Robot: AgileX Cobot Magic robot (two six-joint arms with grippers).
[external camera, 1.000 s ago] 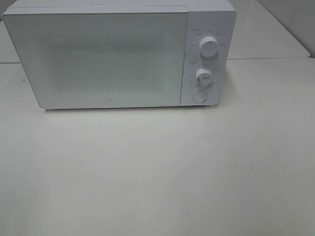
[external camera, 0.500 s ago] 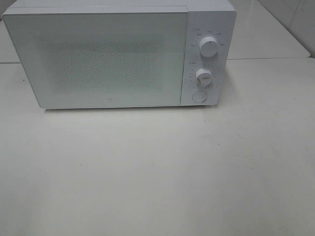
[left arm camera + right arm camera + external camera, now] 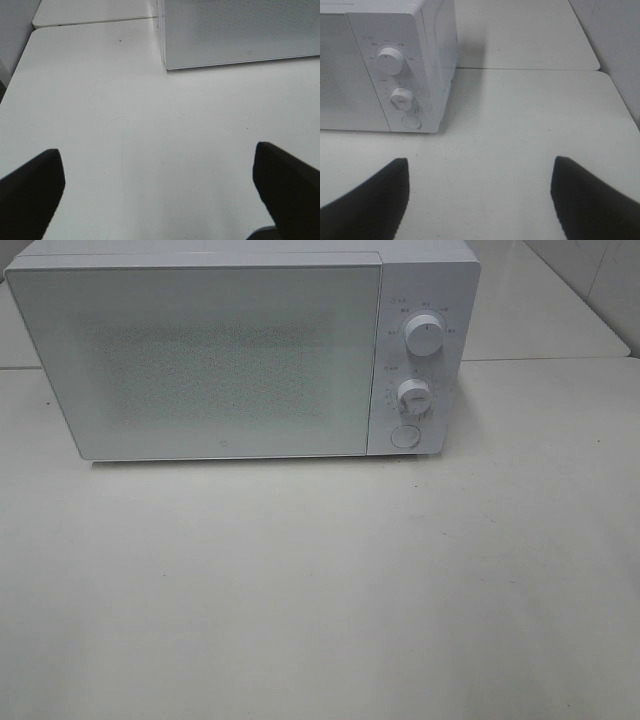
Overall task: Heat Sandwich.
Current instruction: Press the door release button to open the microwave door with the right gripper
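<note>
A white microwave (image 3: 220,355) stands at the back of the table with its door shut. Its panel has an upper knob (image 3: 425,338), a lower knob (image 3: 413,395) and a round button (image 3: 404,436). The microwave also shows in the left wrist view (image 3: 240,30) and the right wrist view (image 3: 385,65). The sandwich and its plate are out of view. My left gripper (image 3: 160,195) is open and empty above bare table, in front of the microwave's left corner. My right gripper (image 3: 480,200) is open and empty, in front of the control panel. Neither gripper shows in the exterior view.
The white table (image 3: 320,580) spreads in front of the microwave. A seam to a second tabletop (image 3: 530,68) runs behind at the right. A table edge (image 3: 15,75) lies on the left side.
</note>
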